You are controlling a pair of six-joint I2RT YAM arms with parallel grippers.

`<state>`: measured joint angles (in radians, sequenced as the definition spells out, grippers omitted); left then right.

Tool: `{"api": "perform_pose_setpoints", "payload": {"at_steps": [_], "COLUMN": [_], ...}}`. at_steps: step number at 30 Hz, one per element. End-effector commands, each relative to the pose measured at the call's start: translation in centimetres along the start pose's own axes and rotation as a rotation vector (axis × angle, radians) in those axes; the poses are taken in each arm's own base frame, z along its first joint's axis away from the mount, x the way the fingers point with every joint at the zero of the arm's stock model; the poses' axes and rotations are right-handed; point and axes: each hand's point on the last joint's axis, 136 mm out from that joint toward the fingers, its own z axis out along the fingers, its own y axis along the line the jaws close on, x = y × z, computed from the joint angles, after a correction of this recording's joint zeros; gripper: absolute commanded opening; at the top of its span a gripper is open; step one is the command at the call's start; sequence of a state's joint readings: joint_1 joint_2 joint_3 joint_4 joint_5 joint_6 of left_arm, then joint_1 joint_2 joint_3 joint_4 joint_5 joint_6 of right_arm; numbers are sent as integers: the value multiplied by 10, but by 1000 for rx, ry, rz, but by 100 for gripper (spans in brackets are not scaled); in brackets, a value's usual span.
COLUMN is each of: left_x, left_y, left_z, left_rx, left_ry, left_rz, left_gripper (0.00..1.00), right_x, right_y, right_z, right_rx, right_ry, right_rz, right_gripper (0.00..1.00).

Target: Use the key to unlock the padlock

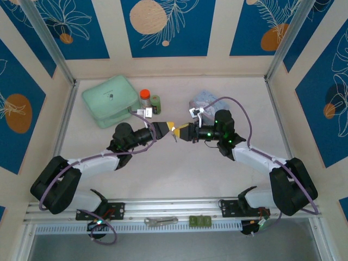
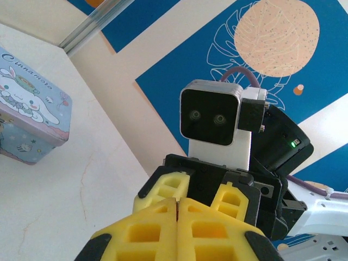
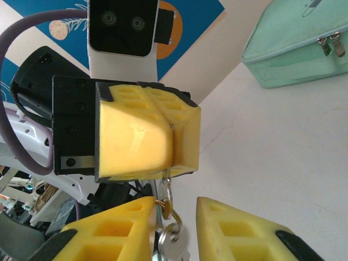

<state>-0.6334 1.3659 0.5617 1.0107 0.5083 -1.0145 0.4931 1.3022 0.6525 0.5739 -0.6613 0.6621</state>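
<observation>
On white table (image 1: 179, 179): mint case (image 1: 109, 99) | blue floral walls (image 1: 163, 38) | key (image 3: 169, 237) aloft

Blue floral wall panels (image 1: 163, 27), white tabletop (image 1: 179, 174).

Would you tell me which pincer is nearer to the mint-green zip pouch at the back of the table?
The left one. The left pincer is just front-right of the mint-green pouch; the right pincer lies beyond the left one, farther right.

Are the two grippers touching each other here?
Apart. The right wrist view shows a strip of background between the shut left gripper and the open right gripper, where the key hangs.
</observation>
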Motion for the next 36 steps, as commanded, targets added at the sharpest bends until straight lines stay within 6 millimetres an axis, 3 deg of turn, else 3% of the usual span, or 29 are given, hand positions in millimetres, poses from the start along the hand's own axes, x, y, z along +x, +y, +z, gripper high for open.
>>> {"api": "perform_pose_setpoints", "payload": {"at_steps": [1, 5, 8, 10, 12, 13, 15, 19, 24, 36], "left_x": [1, 1, 0, -2, -6, -8, -13, -17, -13, -8], "left_y": [-10, -12, -11, -1, 12, 18, 29, 40, 44, 42], "left_z": [2, 3, 3, 2, -4, -7, -18, -31, -26, -8], "left_rx": [40, 49, 40, -29, -141, -203, -326, -450, -452, -427], "left_ry": [-12, -14, -21, -34, -51, -56, -67, -92, -86, -67], "left_rz": [15, 12, -7, -36, -48, -55, -59, -116, -200, -225], "left_gripper": [0, 0, 0, 21, 55, 63, 68, 62, 58, 56], "right_x": [-3, -3, -5, -3, 1, 2, 6, 4, 3, 7], "right_y": [6, 4, -2, -9, -16, -20, -29, -42, -48, -43], "right_z": [3, 2, 2, 3, 4, 3, 1, -4, 0, 14], "right_rx": [-19, -9, 36, 111, 228, 284, 402, 557, 674, 664], "right_ry": [-2, -7, -10, 12, 37, 50, 76, 79, 114, 133], "right_rz": [-12, -12, -21, -41, -101, -134, -196, -296, -421, -477], "right_gripper": [21, 0, 0, 0, 0, 0, 0, 0, 0, 0]}}
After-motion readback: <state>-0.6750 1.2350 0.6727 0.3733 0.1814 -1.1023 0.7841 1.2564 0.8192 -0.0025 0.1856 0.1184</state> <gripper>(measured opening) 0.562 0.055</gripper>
